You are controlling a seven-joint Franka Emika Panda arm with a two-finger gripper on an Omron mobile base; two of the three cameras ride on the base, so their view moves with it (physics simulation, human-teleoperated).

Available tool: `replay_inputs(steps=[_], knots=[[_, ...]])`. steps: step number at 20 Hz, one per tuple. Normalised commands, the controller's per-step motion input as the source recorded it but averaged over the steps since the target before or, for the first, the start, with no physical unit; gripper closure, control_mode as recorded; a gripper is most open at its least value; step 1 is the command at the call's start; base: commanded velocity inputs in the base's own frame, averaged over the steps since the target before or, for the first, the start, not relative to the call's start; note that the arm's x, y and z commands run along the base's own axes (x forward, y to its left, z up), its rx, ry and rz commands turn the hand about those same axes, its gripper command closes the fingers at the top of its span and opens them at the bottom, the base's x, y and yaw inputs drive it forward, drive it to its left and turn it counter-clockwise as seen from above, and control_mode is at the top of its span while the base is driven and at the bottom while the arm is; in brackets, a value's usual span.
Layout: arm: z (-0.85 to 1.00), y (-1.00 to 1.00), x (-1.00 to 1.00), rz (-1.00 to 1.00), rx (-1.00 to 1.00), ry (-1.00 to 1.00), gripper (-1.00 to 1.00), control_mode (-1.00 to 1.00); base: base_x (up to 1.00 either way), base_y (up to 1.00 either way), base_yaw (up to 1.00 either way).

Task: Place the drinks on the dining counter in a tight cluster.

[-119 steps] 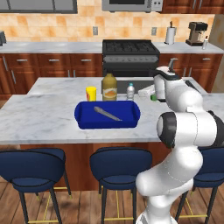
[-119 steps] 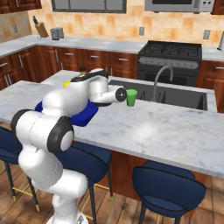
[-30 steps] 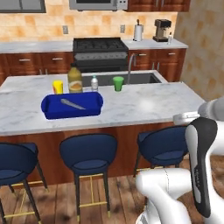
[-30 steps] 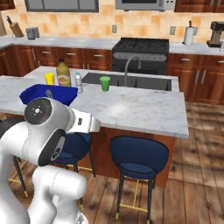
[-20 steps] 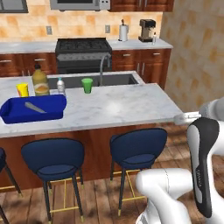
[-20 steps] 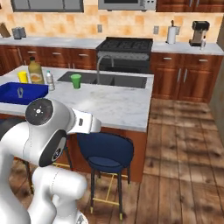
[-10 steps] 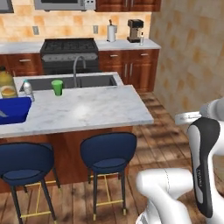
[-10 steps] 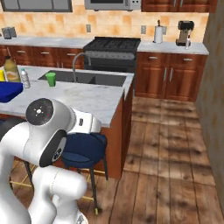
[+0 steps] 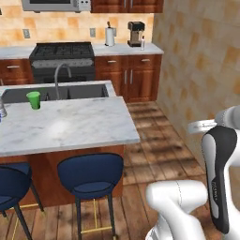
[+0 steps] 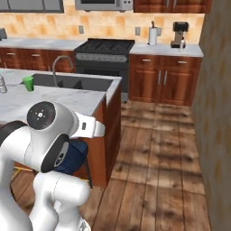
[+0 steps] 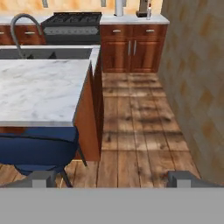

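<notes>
One drink in sight: a small clear water bottle (image 9: 1, 110) at the far left edge of the left base frame, and at the left edge of the right base frame, standing upright on the marble desk (image 9: 70, 124); it is cut off by the frame border, so the cap is hard to read; a green cup (image 9: 33, 100) stands just right of it, near the sink (image 9: 61, 93); the other drinks are off-frame. The fingers (image 11: 111, 178) sit at the bottom of the hand frame, spread wide apart, nothing between them, pointing at the wood floor (image 11: 135, 127) past the desk end and a navy stool (image 11: 37, 148). Judgement: the step is repositioning the base; to do it well, bring the bottles into reach and centre-frame before reaching.
</notes>
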Motion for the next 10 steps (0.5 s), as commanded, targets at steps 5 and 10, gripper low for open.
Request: replay_inputs(steps=[5,10], knots=[[0.00,0.00,0.00,0.00,0.00,0.00,-1.00,1.00,0.63,-0.42,0.14],[0.00,0.00,0.00,0.00,0.00,0.00,-1.00,1.00,0.65,-0.44,0.09]])
